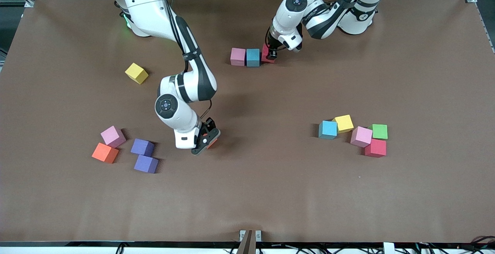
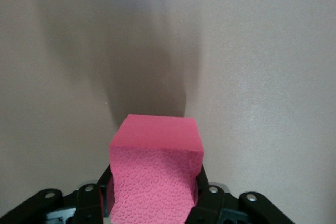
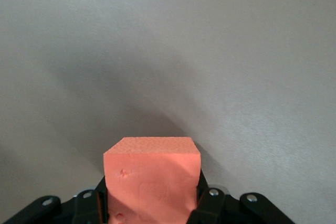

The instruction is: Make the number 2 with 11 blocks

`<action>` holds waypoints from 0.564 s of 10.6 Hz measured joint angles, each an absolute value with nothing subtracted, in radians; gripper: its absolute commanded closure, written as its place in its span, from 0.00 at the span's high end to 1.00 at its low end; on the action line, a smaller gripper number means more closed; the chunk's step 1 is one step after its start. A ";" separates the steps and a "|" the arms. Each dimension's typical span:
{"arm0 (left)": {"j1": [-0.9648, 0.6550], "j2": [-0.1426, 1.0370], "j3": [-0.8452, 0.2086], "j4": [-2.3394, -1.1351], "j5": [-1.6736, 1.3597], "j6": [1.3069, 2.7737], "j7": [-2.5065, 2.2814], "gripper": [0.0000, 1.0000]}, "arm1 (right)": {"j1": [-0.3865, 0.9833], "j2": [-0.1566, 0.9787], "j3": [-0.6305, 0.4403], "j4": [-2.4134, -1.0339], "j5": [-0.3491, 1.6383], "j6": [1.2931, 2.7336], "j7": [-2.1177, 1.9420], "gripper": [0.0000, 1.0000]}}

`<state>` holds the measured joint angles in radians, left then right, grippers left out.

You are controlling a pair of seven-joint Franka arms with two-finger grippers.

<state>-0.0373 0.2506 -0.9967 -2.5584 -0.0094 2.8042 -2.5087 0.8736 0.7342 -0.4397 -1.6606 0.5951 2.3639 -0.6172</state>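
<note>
Front high, facing robots — wrists close, downward.

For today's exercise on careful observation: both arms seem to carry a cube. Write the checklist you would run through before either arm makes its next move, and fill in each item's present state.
1. Left gripper shut on the red cube: ok, seen in the left wrist view.
2. Red cube meets the blue cube in the row with the pink cube: not yet, the gripper still holds it above the table.
3. Right gripper shut on the orange cube: ok.
4. Orange cube lifted off the table: cannot tell.
5. Green cube left out of the figure: ok, it sits in the cluster toward the left arm's end.
</note>
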 measured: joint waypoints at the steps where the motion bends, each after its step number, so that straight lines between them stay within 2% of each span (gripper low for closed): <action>1: -0.037 0.258 -0.996 -2.557 -0.003 2.805 -2.509 0.23 | 0.878 0.733 -0.440 -1.660 0.596 2.361 -0.602 0.10; 6: -0.037 0.268 -0.982 -2.553 -0.002 2.817 -2.509 0.23 | 0.919 0.683 -0.441 -1.659 0.596 2.303 -0.439 0.10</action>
<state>-0.0371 0.2677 -0.9816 -2.5532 -0.0023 2.8172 -2.5088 0.9188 0.6827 -0.4412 -1.6586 0.5965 2.3035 -0.4390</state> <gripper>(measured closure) 0.410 0.445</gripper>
